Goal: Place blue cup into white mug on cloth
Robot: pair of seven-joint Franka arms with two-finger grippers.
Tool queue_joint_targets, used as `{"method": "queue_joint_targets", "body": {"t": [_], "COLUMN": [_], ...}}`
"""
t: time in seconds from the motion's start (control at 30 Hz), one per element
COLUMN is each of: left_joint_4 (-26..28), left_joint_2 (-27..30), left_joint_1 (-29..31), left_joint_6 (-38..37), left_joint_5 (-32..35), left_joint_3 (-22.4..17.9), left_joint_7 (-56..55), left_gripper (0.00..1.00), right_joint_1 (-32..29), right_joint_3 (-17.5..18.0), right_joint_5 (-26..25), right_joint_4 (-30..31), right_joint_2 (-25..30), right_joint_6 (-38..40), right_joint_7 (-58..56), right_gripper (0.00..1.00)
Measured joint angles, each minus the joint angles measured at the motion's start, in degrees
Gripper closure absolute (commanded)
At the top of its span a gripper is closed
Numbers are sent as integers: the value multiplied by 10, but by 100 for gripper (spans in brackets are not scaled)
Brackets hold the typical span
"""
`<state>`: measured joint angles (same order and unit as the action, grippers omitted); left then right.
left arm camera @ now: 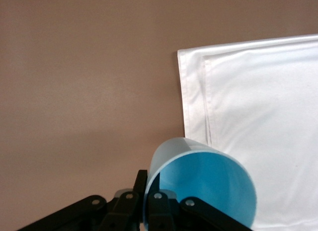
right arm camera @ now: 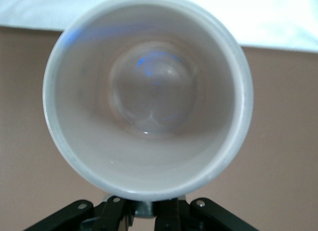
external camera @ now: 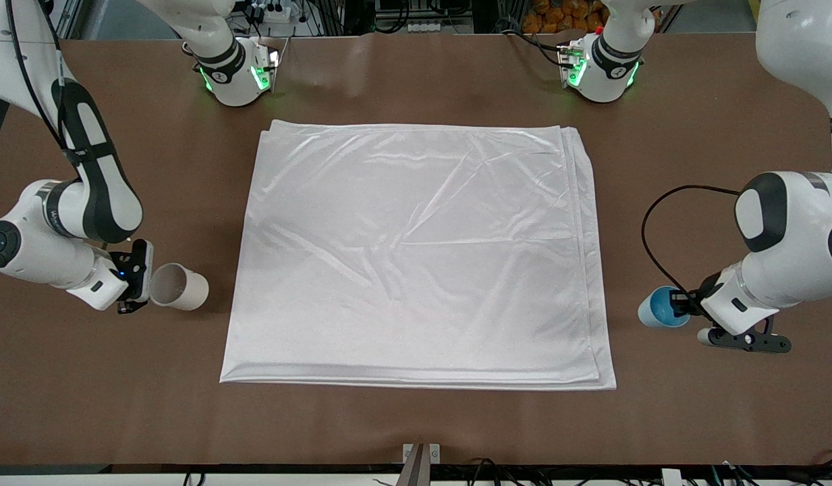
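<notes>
The white cloth (external camera: pixel 416 256) lies flat in the middle of the table. My right gripper (external camera: pixel 142 283) is shut on the white mug (external camera: pixel 181 287), beside the cloth toward the right arm's end. The mug is upright with its mouth up. In the right wrist view the mug (right arm camera: pixel 149 92) fills the frame and my right gripper (right arm camera: pixel 149 213) pinches its rim. My left gripper (external camera: pixel 682 309) is shut on the blue cup (external camera: pixel 660 307), also upright, beside the cloth toward the left arm's end. In the left wrist view my left gripper (left arm camera: pixel 147 203) pinches the rim of the blue cup (left arm camera: pixel 203 184).
The bare brown table (external camera: pixel 416 425) surrounds the cloth. The two arm bases (external camera: pixel 237 74) (external camera: pixel 601 67) stand farther from the front camera than the cloth. A corner of the cloth (left arm camera: pixel 258 116) shows in the left wrist view, and its edge (right arm camera: pixel 268 17) in the right wrist view.
</notes>
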<state>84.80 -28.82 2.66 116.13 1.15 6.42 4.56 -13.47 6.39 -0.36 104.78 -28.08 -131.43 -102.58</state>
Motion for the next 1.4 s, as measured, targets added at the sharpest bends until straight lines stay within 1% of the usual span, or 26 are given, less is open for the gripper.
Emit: {"method": "queue_joint_targets", "body": {"t": [0.27, 0.63, 0.8, 0.93, 1.07, 1.3, 1.4], "left_joint_4": [0, -2, -1, 1, -1, -4, -4], "left_joint_2": [25, 79, 82, 82, 82, 82, 82], "left_joint_1": [0, -1, -3, -5, -5, -5, -5], "left_joint_6": [-21, -90, -94, -94, -93, -93, -94], "left_joint_5": [0, 0, 0, 0, 0, 0, 0], "left_joint_3": [9, 44, 73, 87, 92, 95, 98], "left_joint_7": [-2, -15, -57, -76, -80, -80, -80], "left_gripper": [100, 100, 100, 100, 100, 100, 100], "right_joint_1": [47, 146, 192, 228, 263, 316, 337], "right_joint_3": [4, 6, 6, 6, 6, 5, 5], "right_joint_5": [9, 11, 11, 9, 3, -32, -36], "right_joint_4": [9, 39, 44, 45, 45, 46, 48], "right_joint_2": [19, 53, 57, 57, 57, 57, 56], "right_joint_6": [3, 3, 3, 2, 1, -1, -6], "right_joint_7": [41, 174, 243, 297, 348, 446, 476], "right_gripper": [100, 100, 100, 100, 100, 100, 100]}}
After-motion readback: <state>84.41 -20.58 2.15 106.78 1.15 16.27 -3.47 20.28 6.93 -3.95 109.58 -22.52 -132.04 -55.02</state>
